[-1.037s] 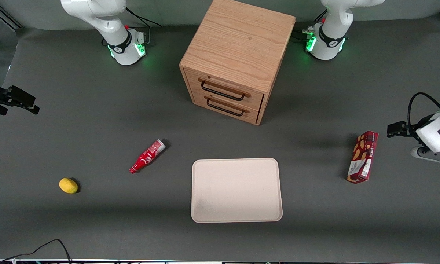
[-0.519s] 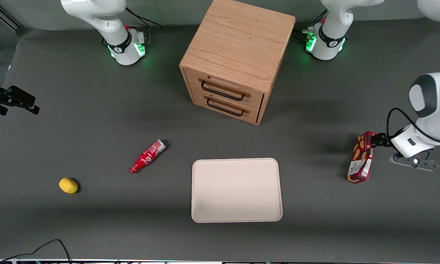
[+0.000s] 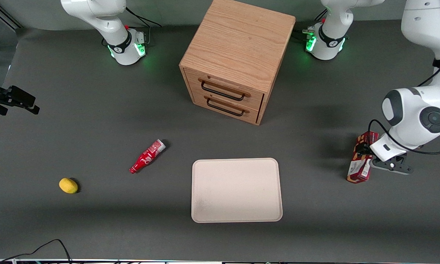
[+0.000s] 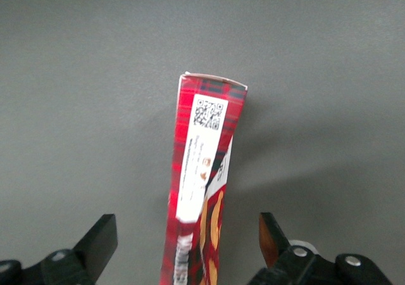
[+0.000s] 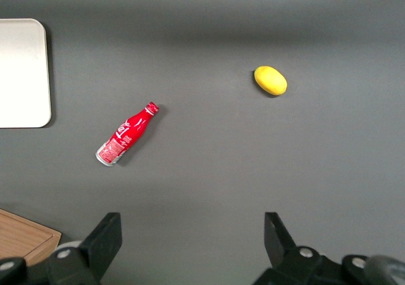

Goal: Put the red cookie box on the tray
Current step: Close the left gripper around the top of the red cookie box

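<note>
Since 1 s ago, left gripper [image 4: 186, 250] swung in over long slim dark-red cardboard cookie box [image 3: 360, 167], fingers spread astride. Off-centre closing could topple it; cream-white rectangular tray [image 3: 236, 216] unreached.

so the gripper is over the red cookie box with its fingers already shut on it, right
Not quite. The gripper is over the red cookie box, but its fingers are open, standing apart on either side of the box without touching it. The left wrist view shows this.
</note>
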